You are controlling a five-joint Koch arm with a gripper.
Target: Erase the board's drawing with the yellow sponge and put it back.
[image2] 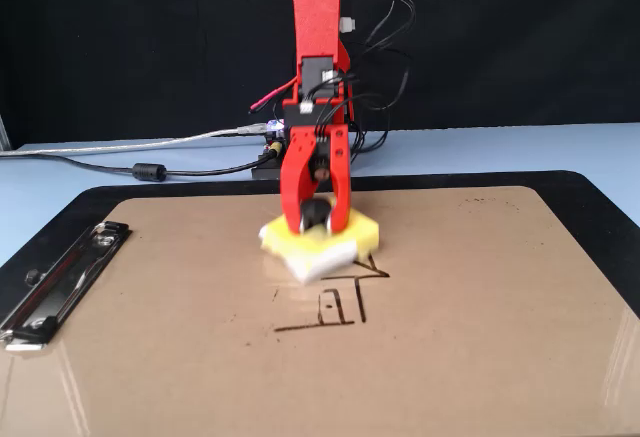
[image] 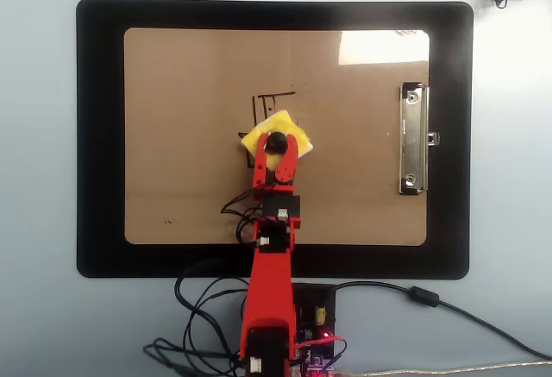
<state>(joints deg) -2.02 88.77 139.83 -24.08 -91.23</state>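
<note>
our gripper (image: 275, 145), jaws clamped on the yellow sponge (image: 278, 130) knob, sits on the board (image: 172, 135); remaining drawing (image: 269, 97) lines lie just beyond, away from the arm's base.

A pale blue table (image: 43, 325) sits before a black backdrop (image2: 120, 47).

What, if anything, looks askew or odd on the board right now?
The sponge sits turned cornerwise to the board, held by the gripper. The drawing is only part erased, with broken lines left.
</note>
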